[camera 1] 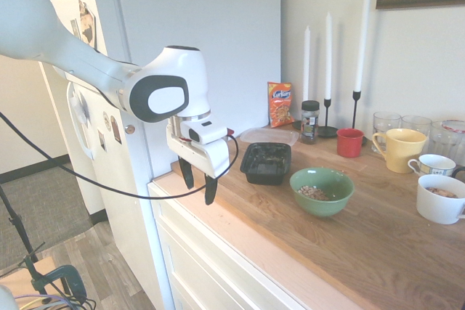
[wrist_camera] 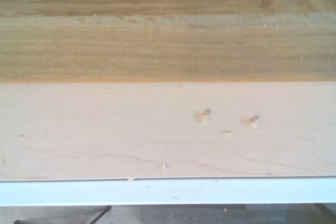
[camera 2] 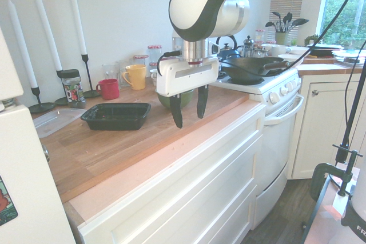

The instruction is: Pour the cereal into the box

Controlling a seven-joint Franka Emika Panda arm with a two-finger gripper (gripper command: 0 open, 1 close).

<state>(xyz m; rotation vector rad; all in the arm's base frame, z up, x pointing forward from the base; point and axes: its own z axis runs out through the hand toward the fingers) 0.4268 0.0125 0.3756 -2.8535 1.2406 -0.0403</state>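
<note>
The box (camera 1: 266, 163) is a low black plastic tray on the wooden counter; it also shows in the second exterior view (camera 2: 116, 116). Right beside it stands a green bowl (camera 1: 322, 191) holding a small heap of tan cereal (camera 1: 314, 192). In the second exterior view the bowl (camera 2: 184, 99) is mostly hidden behind the gripper. My gripper (camera 1: 198, 181) (camera 2: 189, 108) hangs open over the counter's front edge, apart from the box, with nothing between its dark fingers. The wrist view shows only bare wood with a few crumbs (wrist_camera: 203, 115).
Behind the box lie a clear lid (camera 1: 269, 136), an orange snack bag (camera 1: 280, 104), a spice jar (camera 1: 310, 121) and tall white candles (camera 1: 328, 49). A red cup (camera 1: 349, 142), a yellow mug (camera 1: 399, 149) and white cups (camera 1: 439, 198) stand nearby. A stove with a pan (camera 2: 251, 71) adjoins the counter.
</note>
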